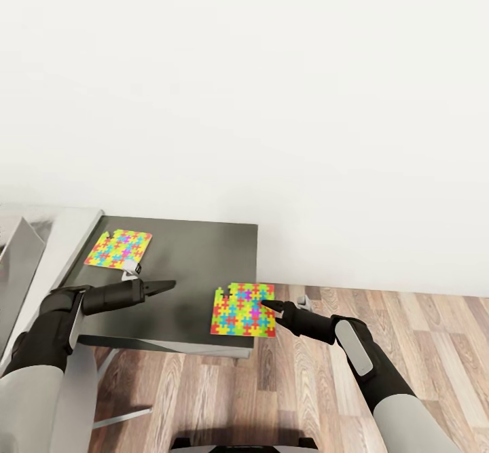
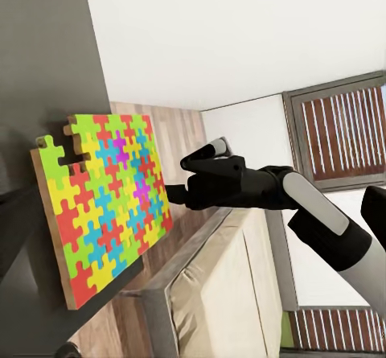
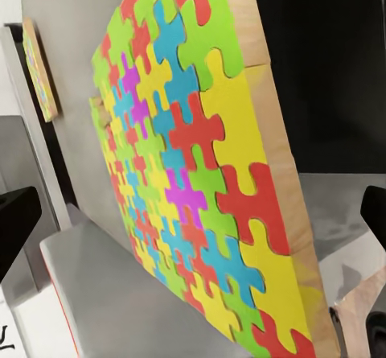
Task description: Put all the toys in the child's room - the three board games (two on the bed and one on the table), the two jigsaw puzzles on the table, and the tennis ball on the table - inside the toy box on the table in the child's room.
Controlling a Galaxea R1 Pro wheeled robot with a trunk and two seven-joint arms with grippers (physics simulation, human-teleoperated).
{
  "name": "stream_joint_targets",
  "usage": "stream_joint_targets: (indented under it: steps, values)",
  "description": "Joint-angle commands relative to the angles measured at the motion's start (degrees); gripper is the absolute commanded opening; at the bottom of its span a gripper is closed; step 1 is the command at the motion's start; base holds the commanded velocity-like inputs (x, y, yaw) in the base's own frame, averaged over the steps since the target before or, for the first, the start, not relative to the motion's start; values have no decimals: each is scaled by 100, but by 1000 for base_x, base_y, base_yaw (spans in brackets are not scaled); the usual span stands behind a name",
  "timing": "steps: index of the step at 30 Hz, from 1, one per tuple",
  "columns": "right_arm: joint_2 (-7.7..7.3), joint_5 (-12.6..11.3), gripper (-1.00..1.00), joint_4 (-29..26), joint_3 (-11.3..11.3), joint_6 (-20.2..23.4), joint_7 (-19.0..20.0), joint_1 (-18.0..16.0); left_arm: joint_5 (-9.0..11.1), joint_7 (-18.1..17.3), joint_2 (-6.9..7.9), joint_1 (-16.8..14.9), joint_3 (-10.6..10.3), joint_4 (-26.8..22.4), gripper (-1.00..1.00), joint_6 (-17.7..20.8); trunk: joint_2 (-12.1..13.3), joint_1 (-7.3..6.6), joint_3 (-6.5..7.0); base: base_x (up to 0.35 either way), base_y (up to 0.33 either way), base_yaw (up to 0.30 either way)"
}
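Note:
Two jigsaw puzzles lie on the dark grey cabinet section (image 1: pixel 190 249) of the table. One puzzle (image 1: pixel 117 248) is at its far left. The other puzzle (image 1: pixel 243 309) (image 2: pixel 104 205) (image 3: pixel 193 173) sits at the near right corner, slightly over the edge. My right gripper (image 1: pixel 272 305) (image 2: pixel 178 183) is open at that puzzle's right edge, its fingers spread either side in the right wrist view. Left of the same puzzle, my left gripper (image 1: pixel 166 284) hovers open over the cabinet top, pointing at it. The board games and tennis ball are out of view; the toy box is partly in view at the left edge.
The white-grey desk top (image 1: pixel 61 249) joins the cabinet on the left, with a white slanted leg (image 1: pixel 119 415) below. Wood-plank floor (image 1: pixel 380 317) lies to the right and a white wall behind. The beige bed (image 2: pixel 221 294) and a dark-framed window (image 2: pixel 338 129) show in the left wrist view.

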Motion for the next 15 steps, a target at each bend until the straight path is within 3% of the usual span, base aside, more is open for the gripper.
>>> stream_joint_targets:
  steps: [1,15]
  values:
    - [-3,-1,100,-2,5,19,11,-3,-60,-50,-3,-4,11,-5,100,61,-9,3,-8,0,111,0]
    - [-3,-1,100,-2,5,20,13,-3,-60,-50,-3,-2,11,-5,100,55,-9,3,-8,0,37,0]
